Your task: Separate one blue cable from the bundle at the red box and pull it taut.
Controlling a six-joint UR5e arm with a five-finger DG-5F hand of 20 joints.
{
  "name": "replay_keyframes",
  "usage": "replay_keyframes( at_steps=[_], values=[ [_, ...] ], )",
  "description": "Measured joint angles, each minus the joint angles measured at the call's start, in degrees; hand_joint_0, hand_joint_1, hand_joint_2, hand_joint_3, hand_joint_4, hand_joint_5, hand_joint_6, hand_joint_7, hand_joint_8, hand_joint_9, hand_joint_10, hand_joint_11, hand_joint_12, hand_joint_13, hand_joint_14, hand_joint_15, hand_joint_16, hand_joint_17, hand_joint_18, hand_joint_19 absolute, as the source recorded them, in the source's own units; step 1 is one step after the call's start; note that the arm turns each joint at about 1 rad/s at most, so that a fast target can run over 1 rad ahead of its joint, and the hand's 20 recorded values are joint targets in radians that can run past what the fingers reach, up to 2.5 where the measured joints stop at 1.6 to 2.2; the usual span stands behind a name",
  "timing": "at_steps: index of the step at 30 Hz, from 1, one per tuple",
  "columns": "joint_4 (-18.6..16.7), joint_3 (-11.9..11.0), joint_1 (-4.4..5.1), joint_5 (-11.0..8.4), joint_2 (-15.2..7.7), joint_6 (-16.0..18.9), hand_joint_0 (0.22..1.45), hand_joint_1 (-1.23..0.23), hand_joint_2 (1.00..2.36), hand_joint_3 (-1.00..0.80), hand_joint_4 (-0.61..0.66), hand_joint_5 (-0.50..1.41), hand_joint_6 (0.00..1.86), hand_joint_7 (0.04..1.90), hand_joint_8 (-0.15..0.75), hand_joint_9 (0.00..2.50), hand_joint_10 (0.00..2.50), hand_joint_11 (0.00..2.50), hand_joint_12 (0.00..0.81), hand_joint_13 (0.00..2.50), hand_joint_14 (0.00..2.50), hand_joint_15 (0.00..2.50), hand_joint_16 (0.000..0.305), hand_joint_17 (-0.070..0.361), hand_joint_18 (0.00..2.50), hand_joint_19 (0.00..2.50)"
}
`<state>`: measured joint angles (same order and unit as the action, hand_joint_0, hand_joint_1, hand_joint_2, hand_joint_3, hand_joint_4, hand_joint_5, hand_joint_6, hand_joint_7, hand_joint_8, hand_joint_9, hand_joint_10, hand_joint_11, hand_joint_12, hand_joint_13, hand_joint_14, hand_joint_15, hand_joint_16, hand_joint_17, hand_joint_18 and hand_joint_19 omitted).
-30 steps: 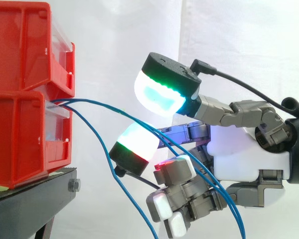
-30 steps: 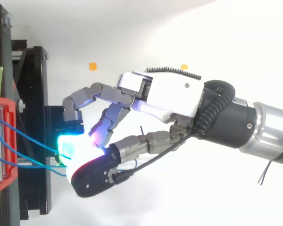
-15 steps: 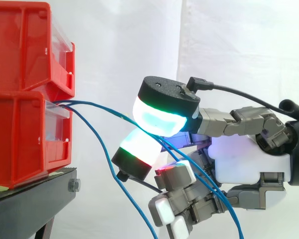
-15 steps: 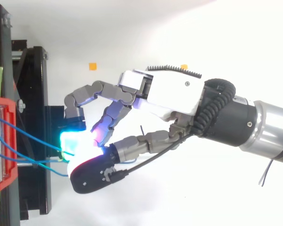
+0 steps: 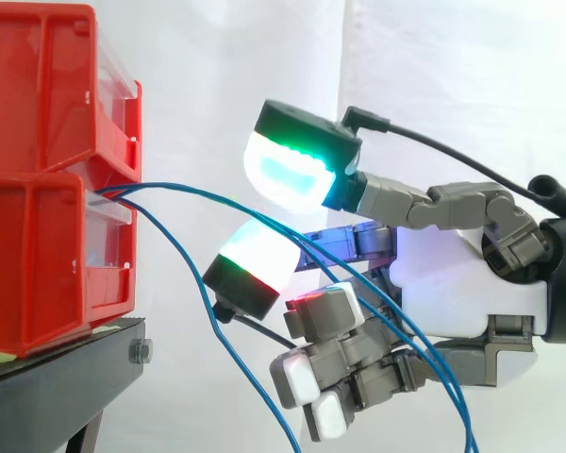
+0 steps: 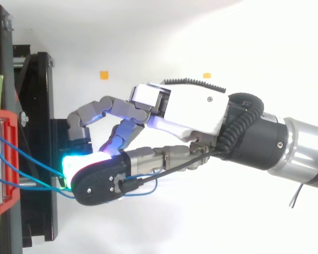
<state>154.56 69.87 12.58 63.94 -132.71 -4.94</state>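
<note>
Hand [image 5: 453,283] pads [image 5: 283,175] stand apart, unclamped, with several blue cables [image 5: 170,187] running between them. Closing now risks pinching more than one.

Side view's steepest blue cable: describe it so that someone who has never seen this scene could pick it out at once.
Find the stacked red bins on the left; blue cables leave the gap between them. The steepest blue cable drops down and right, passing left of the hand. Its neighbours instead arc rightward and cross the hand.
</note>
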Motion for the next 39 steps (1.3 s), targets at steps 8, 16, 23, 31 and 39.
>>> replay_keyframes(
  at_steps=[8, 16, 23, 31, 39],
  values=[
    [0.1, 0.0, 0.14, -0.24, 0.0, 0.2, 0.70, -0.87, 1.02, -0.29, 0.02, -0.19, 0.86, 1.35, 0.310, 1.20, 0.04, 1.23, 0.408, 1.03, 0.03, 0.78, 0.057, 0.129, 0.80, 0.75],
    [0.5, 0.0, -0.20, -0.73, 0.0, 0.2, 0.81, -0.95, 1.00, -0.50, 0.04, -0.19, 0.88, 1.28, 0.292, 1.18, 0.03, 1.27, 0.381, 1.01, 0.03, 0.76, 0.055, 0.124, 0.80, 0.67],
    [0.4, 0.0, -0.11, -0.70, 0.0, 0.2, 0.52, -1.08, 1.00, -0.50, 0.05, -0.18, 0.89, 1.24, 0.300, 1.19, 0.03, 1.28, 0.396, 0.99, 0.03, 0.77, 0.058, 0.131, 0.79, 0.65],
    [0.2, 0.0, -0.06, 0.63, 0.0, 0.1, 0.46, -0.68, 1.00, -0.50, 0.09, -0.14, 0.83, 1.15, 0.344, 1.31, 0.03, 1.23, 0.437, 1.06, 0.03, 0.76, 0.064, 0.144, 0.85, 0.72],
    [0.9, 0.0, -0.01, 1.45, 0.0, 0.2, 0.51, -0.51, 1.00, -0.50, 0.10, -0.13, 0.78, 1.21, 0.332, 1.32, 0.03, 1.21, 0.427, 1.07, 0.03, 0.77, 0.061, 0.136, 0.85, 0.77]
  ],
)
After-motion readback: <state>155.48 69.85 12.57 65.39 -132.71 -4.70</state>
